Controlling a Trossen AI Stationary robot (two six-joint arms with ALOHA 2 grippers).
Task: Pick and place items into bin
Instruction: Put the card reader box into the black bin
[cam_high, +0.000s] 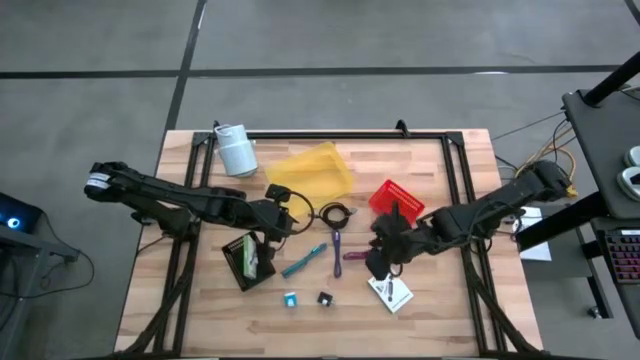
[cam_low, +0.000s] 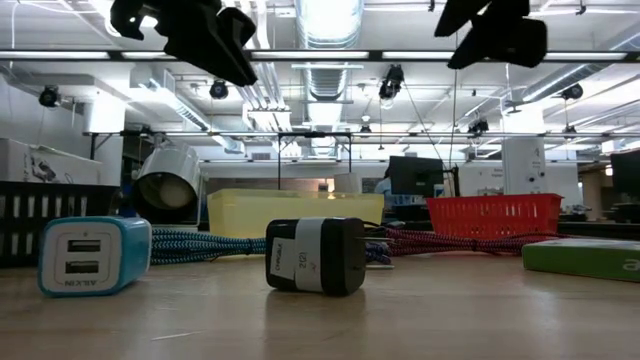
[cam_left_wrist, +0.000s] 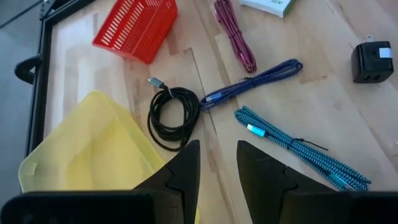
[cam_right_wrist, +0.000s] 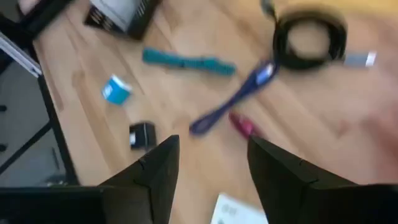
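White bucket (cam_high: 235, 150) beside yellow bin (cam_high: 311, 172)

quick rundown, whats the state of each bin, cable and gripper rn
yellow bin: empty
red basket: upright
black cable: coiled
teal cable: loose on the table
left gripper: fingers apart, holding nothing
right gripper: open, holding nothing
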